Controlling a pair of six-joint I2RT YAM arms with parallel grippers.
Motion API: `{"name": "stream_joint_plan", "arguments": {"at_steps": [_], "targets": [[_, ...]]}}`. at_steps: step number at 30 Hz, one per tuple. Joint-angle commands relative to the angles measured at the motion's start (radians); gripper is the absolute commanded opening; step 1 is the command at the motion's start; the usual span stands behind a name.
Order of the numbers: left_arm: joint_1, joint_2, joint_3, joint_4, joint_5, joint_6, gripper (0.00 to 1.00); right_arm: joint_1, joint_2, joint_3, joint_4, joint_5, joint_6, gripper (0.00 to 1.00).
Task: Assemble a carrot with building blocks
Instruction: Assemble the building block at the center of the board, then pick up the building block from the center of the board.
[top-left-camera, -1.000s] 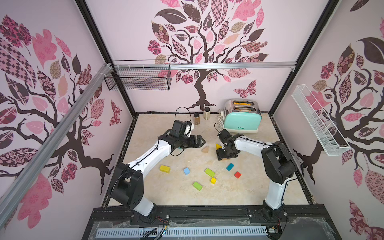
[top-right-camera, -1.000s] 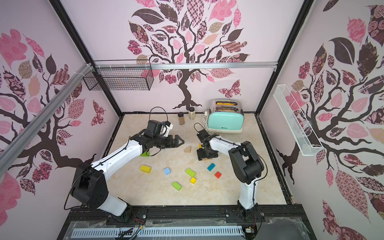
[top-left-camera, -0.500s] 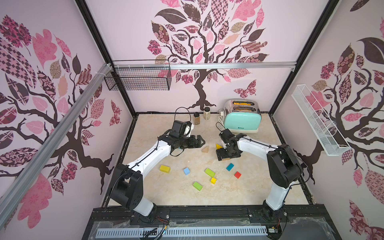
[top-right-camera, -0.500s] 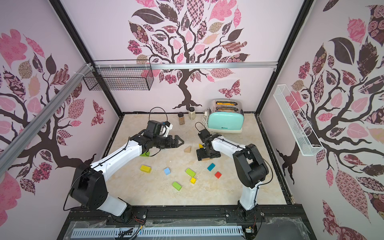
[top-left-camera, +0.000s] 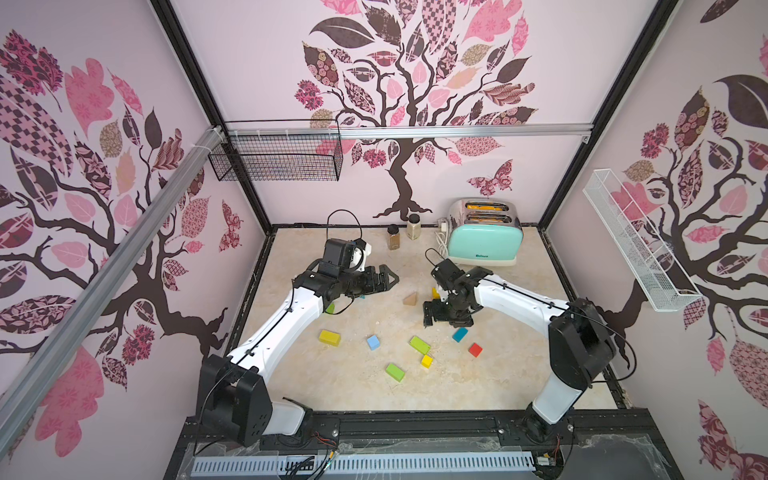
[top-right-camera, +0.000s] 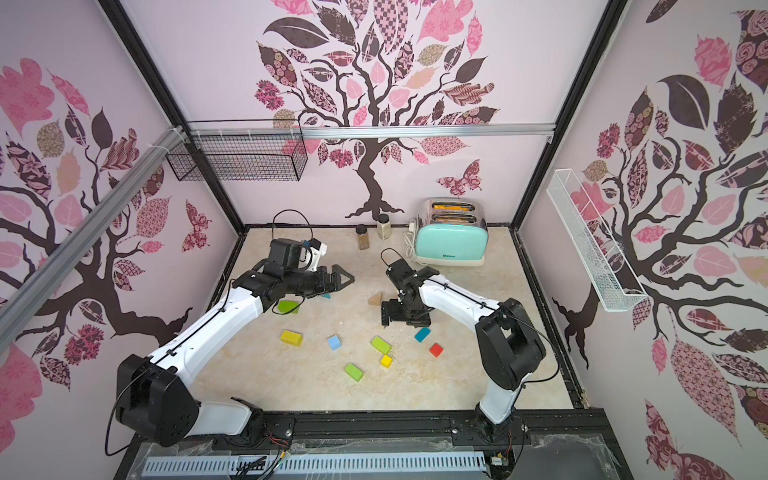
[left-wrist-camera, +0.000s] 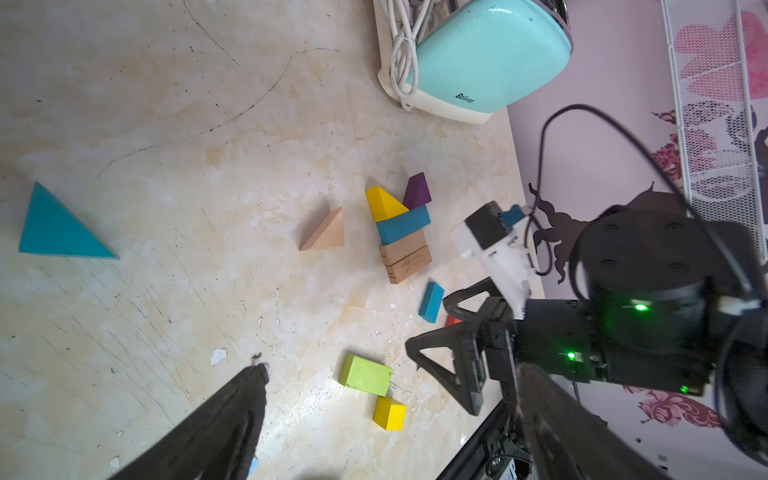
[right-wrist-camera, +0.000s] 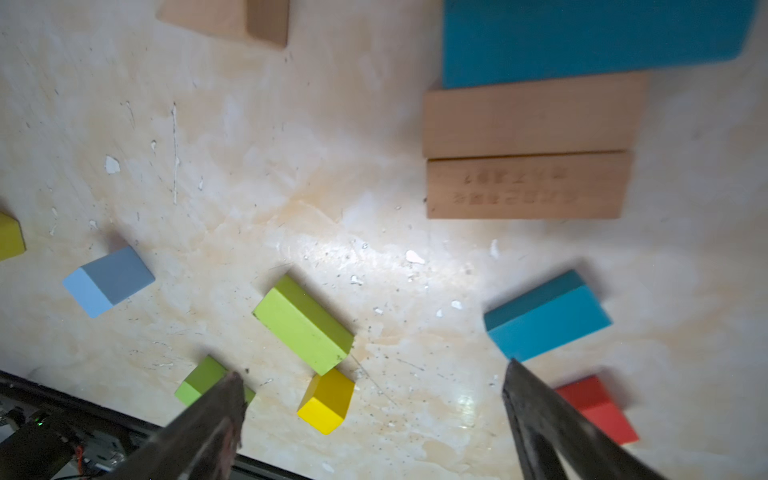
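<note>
In the left wrist view a flat row of building blocks lies on the table: two bare wood bricks, a teal brick, then a yellow wedge and a purple wedge. My right gripper hovers just in front of this row, open and empty. A bare wood wedge lies to the row's left. My left gripper hangs open and empty further left, above the table. Loose blocks lie nearer the front: yellow brick, light blue block, green bricks, yellow cube, teal brick, red cube.
A mint toaster with its cord stands at the back right, two spice jars beside it. A teal triangle and a green block lie under my left arm. Walls close in the table on three sides.
My right gripper has opened a little wider and drawn slightly toward the front, its elbow swinging right. The left arm has drawn back a little, up and to the left.
</note>
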Motion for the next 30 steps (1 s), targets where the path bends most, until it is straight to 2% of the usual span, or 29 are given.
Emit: {"name": "stream_joint_plan", "arguments": {"at_steps": [1, 6, 16, 26, 30], "targets": [[-0.002, -0.048, -0.003, -0.063, 0.055, 0.009, 0.98, 0.045, 0.034, 0.022, 0.028, -0.063, 0.172, 0.99], [-0.014, -0.121, -0.071, -0.062, 0.044, 0.013, 0.98, 0.079, 0.066, -0.005, 0.059, -0.037, 0.317, 0.99], [-0.051, -0.215, -0.1, -0.115, 0.057, 0.051, 0.98, 0.124, 0.118, 0.026, 0.049, 0.049, 0.555, 0.99], [-0.065, -0.296, -0.164, -0.102, 0.055, 0.038, 0.98, 0.17, 0.188, 0.057, 0.061, 0.05, 0.653, 0.99], [-0.065, -0.308, -0.174, -0.11, 0.049, 0.04, 0.98, 0.19, 0.197, 0.052, 0.074, 0.044, 0.67, 0.94]]}}
